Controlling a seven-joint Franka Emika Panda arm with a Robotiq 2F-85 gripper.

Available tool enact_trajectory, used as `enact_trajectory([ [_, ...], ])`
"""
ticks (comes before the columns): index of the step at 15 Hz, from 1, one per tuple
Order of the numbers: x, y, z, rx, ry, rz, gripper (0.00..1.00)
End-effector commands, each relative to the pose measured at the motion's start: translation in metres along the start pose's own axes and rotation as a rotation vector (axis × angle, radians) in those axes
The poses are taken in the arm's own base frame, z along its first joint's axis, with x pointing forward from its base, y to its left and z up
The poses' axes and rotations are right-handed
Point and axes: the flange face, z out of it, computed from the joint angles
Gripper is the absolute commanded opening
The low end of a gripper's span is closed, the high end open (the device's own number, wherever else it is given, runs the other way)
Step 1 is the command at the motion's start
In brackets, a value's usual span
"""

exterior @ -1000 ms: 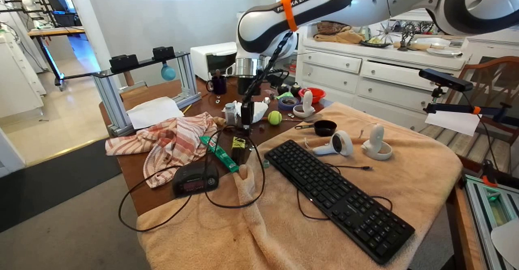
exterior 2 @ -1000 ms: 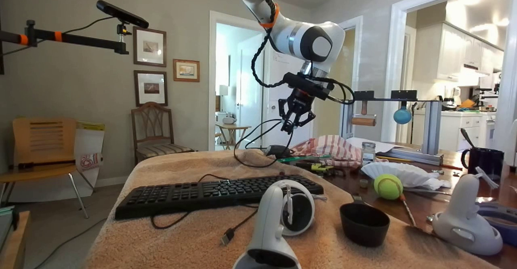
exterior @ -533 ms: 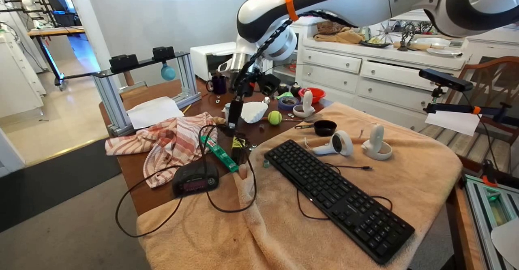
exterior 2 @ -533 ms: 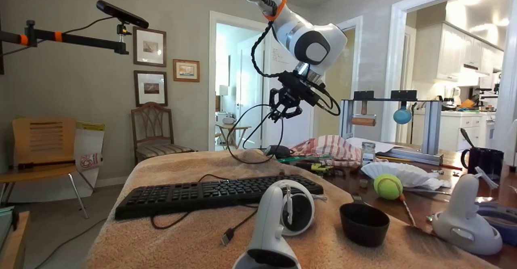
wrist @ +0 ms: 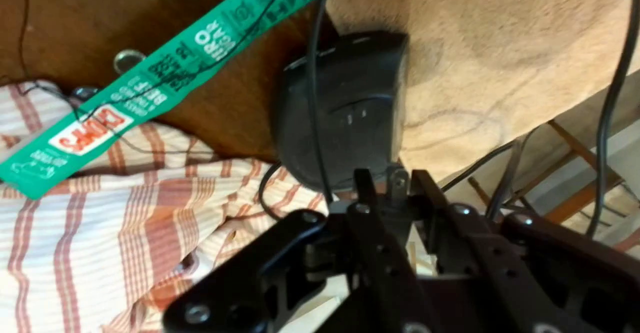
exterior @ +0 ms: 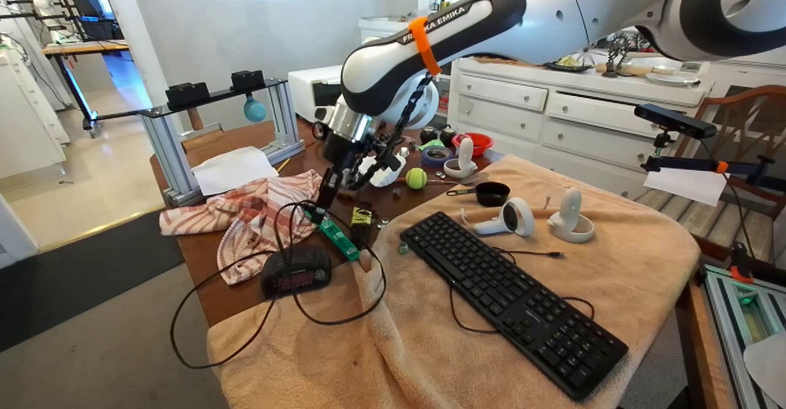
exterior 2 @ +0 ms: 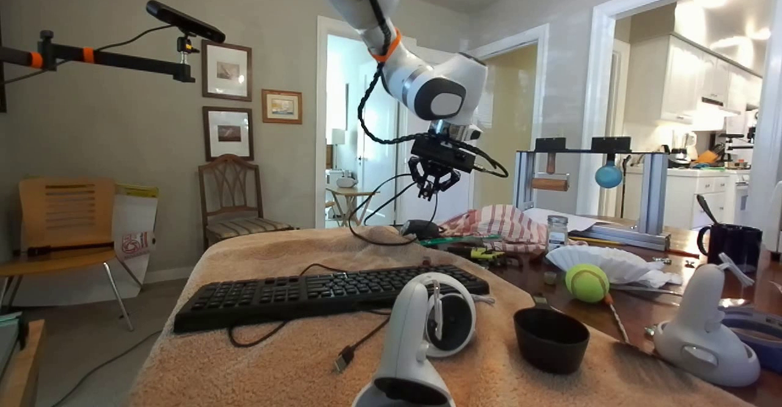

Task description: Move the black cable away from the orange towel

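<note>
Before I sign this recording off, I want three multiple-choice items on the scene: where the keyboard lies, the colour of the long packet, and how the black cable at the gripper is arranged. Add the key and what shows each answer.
1. Where is the keyboard relative to the orange towel?
A) Underneath it
B) On top of it
C) Clear of it, off to one side

2. What colour is most of the long packet?
A) Purple
B) Orange
C) Green

3. How is the black cable at the gripper arranged?
A) Partly raised, in loops
B) Coiled tight and tied
C) Lying wholly flat

Key:
1: B, since both exterior views show it resting on the towel.
2: C, since the wrist view shows its green wrapper.
3: A, since both exterior views show loops rising to the gripper.
</note>
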Motion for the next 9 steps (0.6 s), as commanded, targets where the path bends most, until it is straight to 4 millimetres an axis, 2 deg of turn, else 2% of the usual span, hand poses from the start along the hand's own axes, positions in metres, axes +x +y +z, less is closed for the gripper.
enact_trajectory([
  [1, 0.012, -0.007, 0.002, -0.170, 0.117, -0.008, 0.06],
  [4, 0.018, -0.004, -0.009, -0.324, 0.227, 0.001, 0.06],
  [9, 0.007, 0.019, -0.031, -0.589, 0.353, 0.022, 0.06],
])
